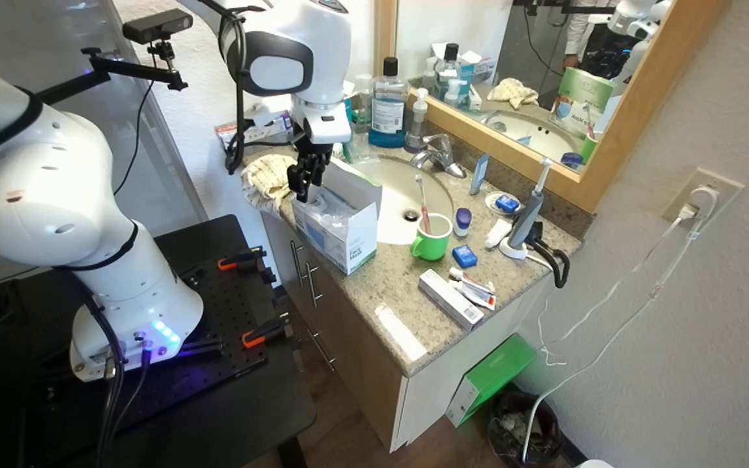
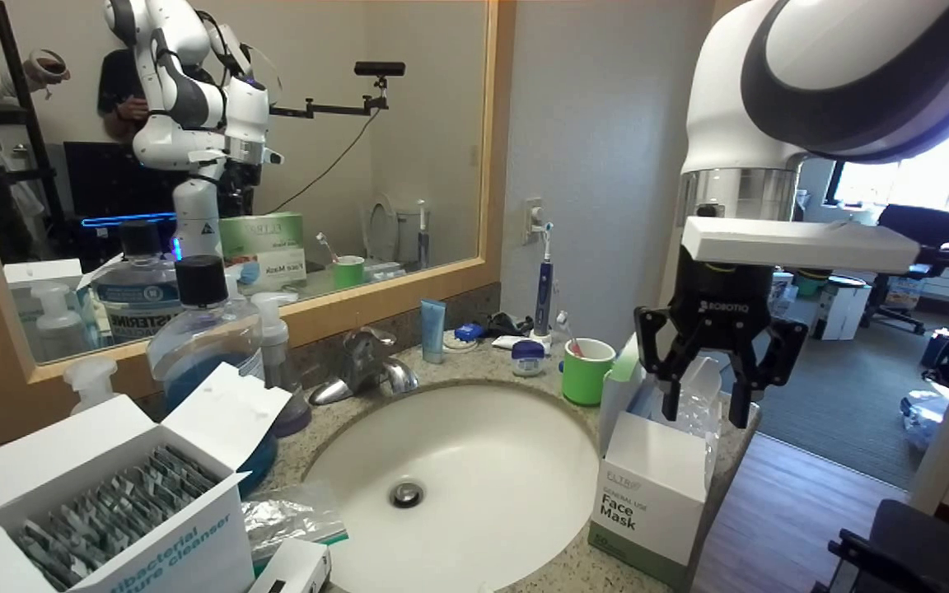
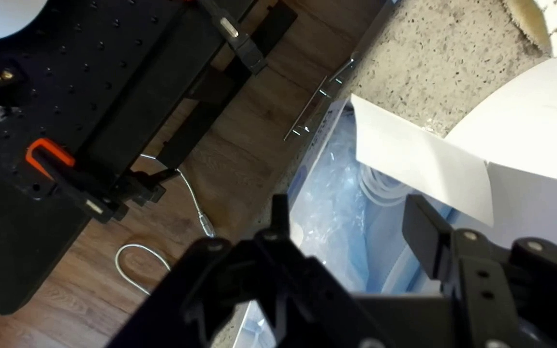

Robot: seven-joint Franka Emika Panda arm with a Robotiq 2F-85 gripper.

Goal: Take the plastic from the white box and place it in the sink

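The white face mask box (image 1: 361, 242) stands with its top open at the counter's edge beside the sink; it also shows in an exterior view (image 2: 647, 502). Clear crinkled plastic (image 3: 329, 203) lies in the box, over blue masks, and sticks up above the rim in an exterior view (image 2: 701, 387). My gripper (image 3: 346, 210) is open and empty, pointing down above the box, with the plastic and masks visible between its fingers. In both exterior views the gripper (image 1: 303, 188) (image 2: 705, 403) is near the box's top. The white sink (image 2: 483, 469) is beside the box; its drain is visible.
A raised box flap (image 3: 414, 150) stands between the gripper and the sink. A green cup (image 1: 432, 239) with a toothbrush and a faucet (image 1: 439, 156) are around the sink. A cloth (image 1: 267, 179) lies behind the box. Another open white box (image 2: 128, 511) stands across the sink.
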